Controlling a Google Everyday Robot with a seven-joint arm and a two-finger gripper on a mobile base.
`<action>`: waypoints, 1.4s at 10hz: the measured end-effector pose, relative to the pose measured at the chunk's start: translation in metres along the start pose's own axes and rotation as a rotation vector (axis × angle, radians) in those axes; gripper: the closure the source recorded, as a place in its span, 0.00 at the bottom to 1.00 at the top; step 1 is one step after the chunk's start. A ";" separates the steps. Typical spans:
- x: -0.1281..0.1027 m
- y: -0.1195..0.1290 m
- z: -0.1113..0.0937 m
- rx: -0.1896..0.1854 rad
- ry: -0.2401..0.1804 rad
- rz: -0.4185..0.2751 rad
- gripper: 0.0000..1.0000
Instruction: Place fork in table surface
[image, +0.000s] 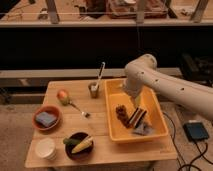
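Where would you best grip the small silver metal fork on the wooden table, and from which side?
Grip the slim silver fork mid-handle, from straight above, jaws across it: it lies flat on the tan wooden tabletop. The gripper hangs over the yellow plastic tray.

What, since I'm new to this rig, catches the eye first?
The white arm reaches in from the right, its gripper high over the yellow tray. The fork lies on the table left of the tray, near an apple.
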 end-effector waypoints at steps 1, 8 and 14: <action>0.000 0.000 0.000 0.000 0.000 0.000 0.20; -0.052 -0.062 -0.016 0.023 0.040 -0.497 0.20; -0.063 -0.078 -0.022 0.069 0.071 -0.630 0.20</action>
